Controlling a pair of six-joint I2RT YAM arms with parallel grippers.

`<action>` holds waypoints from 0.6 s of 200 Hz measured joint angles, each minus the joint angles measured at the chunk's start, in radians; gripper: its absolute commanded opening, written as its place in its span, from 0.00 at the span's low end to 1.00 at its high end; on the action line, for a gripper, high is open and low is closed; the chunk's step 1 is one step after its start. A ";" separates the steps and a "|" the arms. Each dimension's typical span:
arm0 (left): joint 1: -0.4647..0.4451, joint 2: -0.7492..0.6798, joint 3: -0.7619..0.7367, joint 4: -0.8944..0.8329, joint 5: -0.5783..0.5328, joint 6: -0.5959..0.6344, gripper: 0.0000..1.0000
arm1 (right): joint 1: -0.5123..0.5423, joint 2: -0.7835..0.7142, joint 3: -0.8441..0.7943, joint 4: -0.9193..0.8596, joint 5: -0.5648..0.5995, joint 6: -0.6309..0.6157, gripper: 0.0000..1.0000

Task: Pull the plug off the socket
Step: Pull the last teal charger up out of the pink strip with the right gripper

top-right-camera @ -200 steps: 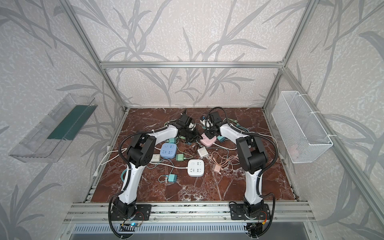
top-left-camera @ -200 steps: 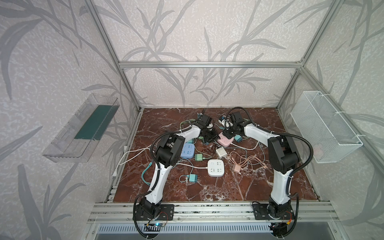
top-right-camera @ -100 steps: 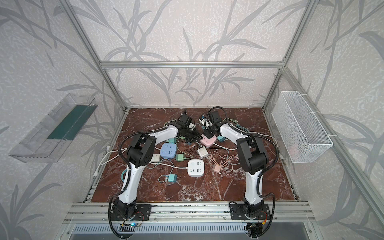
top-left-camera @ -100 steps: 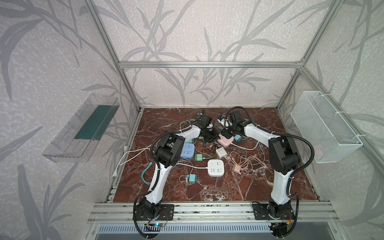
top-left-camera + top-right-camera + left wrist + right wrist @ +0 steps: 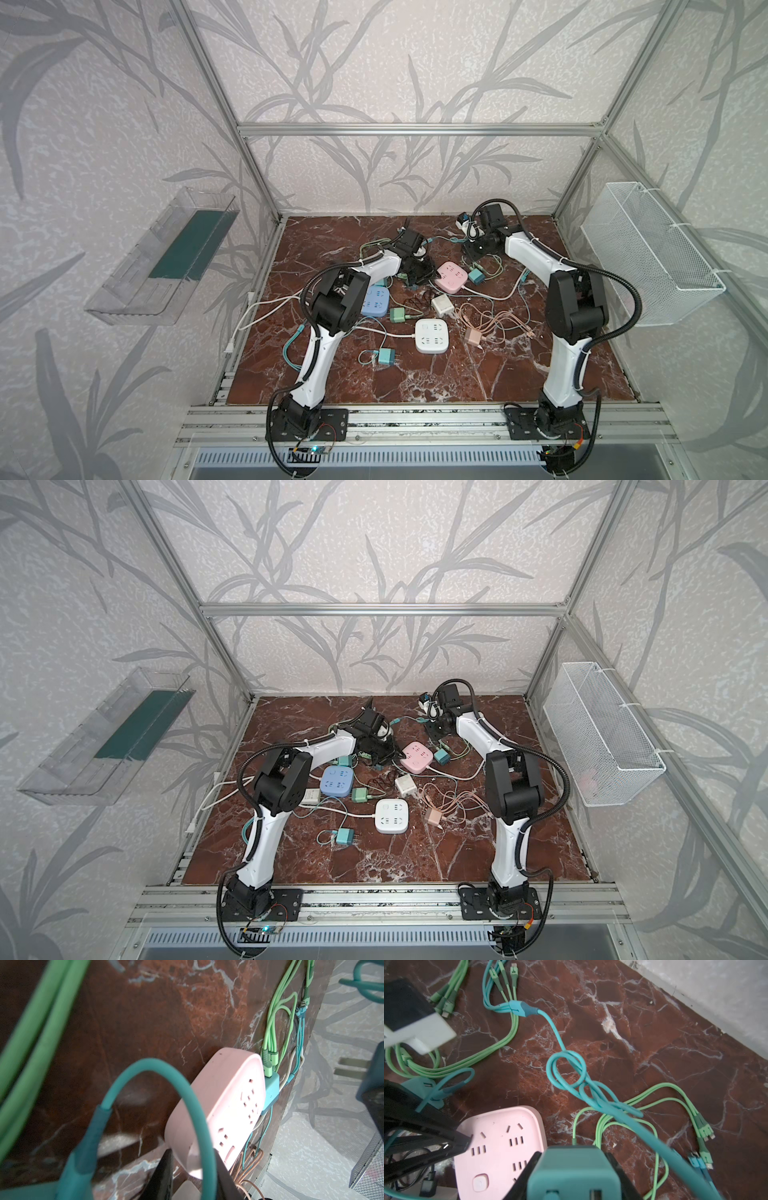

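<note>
Right gripper [image 5: 572, 1160] has the teal plug [image 5: 575, 1178] clamped square between its fingers, ports facing the wrist camera. By the look of it the plug is out. In the left wrist view, what seem to be its two prongs [image 5: 353, 1066] hang bare in the air, apart from the socket.

Just beyond lies the pink socket [image 5: 500, 1147], flat on the table [image 5: 654, 1043], every slot in view empty. Left gripper [image 5: 194, 1178] sits with jaws drawn in tight at the socket's corner. Whether it pinches or only presses, I can't tell, but that's the anchor.

So the job now, I'd say, is to hold that corner down and draw the plug straight on along its prongs, no twisting, until it's well apart.

Watch the lead. The plug's cable [image 5: 654, 1144] runs out into a loose knot [image 5: 566, 1070], with green cables [image 5: 703, 1126] lying around it. Pull too far and that knot may tighten and drag the lot. Another teal loop [image 5: 149, 1064] arcs right across the left fingers, a snag risk when that hand lets go.
</note>
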 measured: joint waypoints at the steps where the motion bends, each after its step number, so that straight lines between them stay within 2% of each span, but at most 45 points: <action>1: 0.000 0.000 0.000 0.000 0.000 0.000 0.29 | 0.000 0.001 0.001 -0.002 0.000 0.000 0.14; 51: 0.000 0.000 0.000 0.000 0.000 0.007 0.29 | -0.003 0.125 0.111 -0.149 0.039 -0.007 0.14; 120: -0.002 0.000 0.008 -0.012 -0.008 0.023 0.29 | -0.005 0.167 0.156 -0.258 0.069 -0.006 0.16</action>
